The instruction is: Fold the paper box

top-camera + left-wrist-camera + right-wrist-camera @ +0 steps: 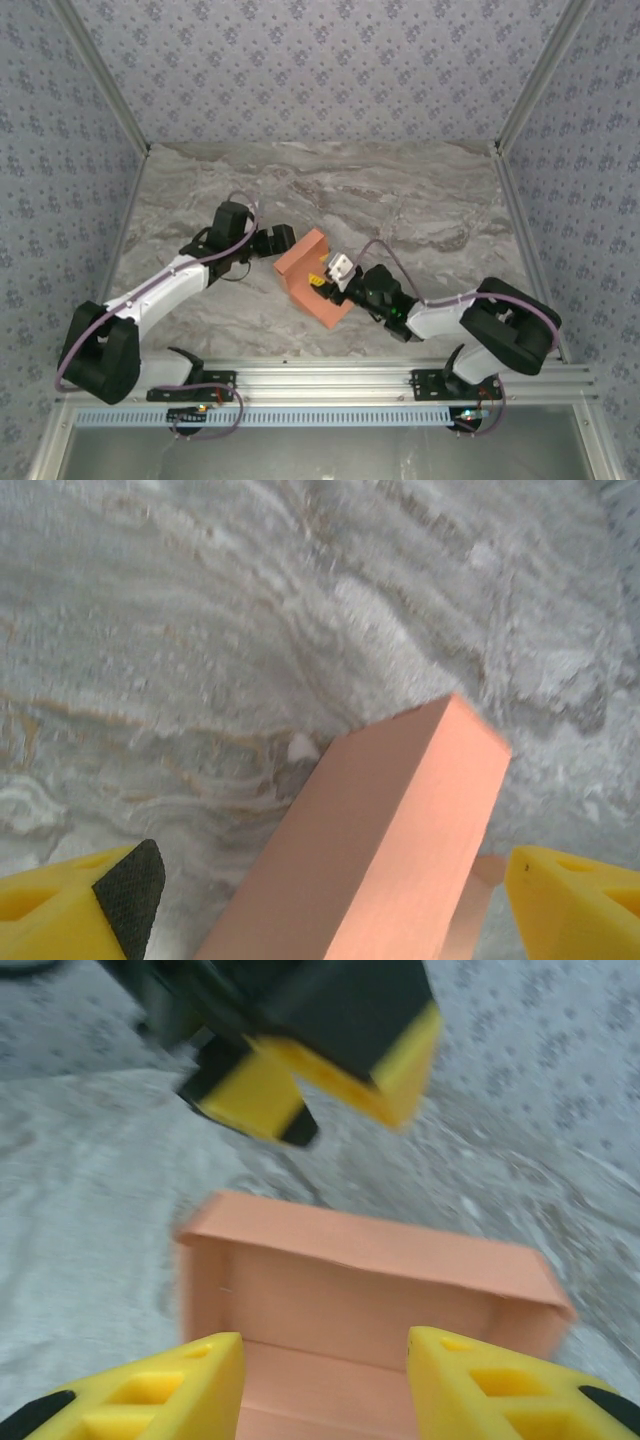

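Both released, left end effector and right end effector flank the box; an off-centre squeeze could crush its wall or skid it along the surface.

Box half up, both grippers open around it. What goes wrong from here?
1. The left gripper is just outside one upright wall of the paper box; closing on it may crease the thin card.
2. Neither gripper clamps it, so a push from the right gripper at the open interior may slide it across the table.
3. The grippers face each other closely across it and might collide.
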Robot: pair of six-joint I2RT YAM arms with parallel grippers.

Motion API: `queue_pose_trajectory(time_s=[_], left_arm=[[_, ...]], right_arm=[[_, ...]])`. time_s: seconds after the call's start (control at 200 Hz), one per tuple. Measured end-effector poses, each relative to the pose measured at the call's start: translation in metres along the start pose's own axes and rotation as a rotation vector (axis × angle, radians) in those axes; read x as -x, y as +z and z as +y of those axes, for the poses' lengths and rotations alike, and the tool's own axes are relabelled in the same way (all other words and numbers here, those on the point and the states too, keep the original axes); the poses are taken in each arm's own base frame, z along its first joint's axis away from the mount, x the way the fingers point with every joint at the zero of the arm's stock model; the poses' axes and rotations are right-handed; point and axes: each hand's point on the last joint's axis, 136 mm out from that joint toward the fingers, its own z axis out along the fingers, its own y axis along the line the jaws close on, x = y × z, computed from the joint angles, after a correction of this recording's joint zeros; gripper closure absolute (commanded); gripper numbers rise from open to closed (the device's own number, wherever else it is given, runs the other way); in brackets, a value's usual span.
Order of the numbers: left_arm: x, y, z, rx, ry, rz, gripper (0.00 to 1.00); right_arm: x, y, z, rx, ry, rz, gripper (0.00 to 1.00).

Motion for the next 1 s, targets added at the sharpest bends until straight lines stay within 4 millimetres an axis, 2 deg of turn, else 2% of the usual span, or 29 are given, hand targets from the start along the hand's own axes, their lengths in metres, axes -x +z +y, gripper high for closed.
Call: queue_pose_trajectory(time_s=[0.1, 0.215, 0.325, 0.395, 0.515, 0.71, 0.775, 0.999], left_arm=[[-0.015, 0.002, 0.01, 0.024, -0.003, 0.044, 0.1], [-0.027, 0.004, 0.018, 0.043, -0.007, 0.081, 0.11], [-0.031, 0.005, 0.02, 0.049, -0.004, 0.097, 0.16], [-0.035, 0.005, 0.023, 0.057, -0.001, 0.113, 0.2], [-0.036, 0.005, 0.024, 0.058, 0.01, 0.115, 0.29], [-0.034, 0.0, 0.029, 0.062, 0.009, 0.098, 0.3], [-0.034, -0.002, 0.032, 0.066, 0.005, 0.094, 0.3], [-0.039, -0.002, 0.032, 0.042, -0.042, 0.084, 0.32]], right_arm=[[-0.003, 0.003, 0.03, 0.061, -0.011, 0.004, 0.49], [-0.026, 0.017, 0.048, 0.089, -0.008, 0.051, 0.47], [-0.053, 0.029, 0.051, 0.08, -0.006, 0.11, 0.48], [-0.059, 0.036, 0.051, 0.073, -0.008, 0.119, 0.49], [-0.049, 0.046, 0.049, 0.062, -0.004, 0.084, 0.5], [-0.028, 0.06, 0.041, 0.038, -0.005, 0.008, 0.6], [-0.031, 0.064, 0.042, 0.037, -0.012, 0.005, 0.64], [-0.052, 0.068, 0.043, 0.029, -0.019, 0.032, 0.66]])
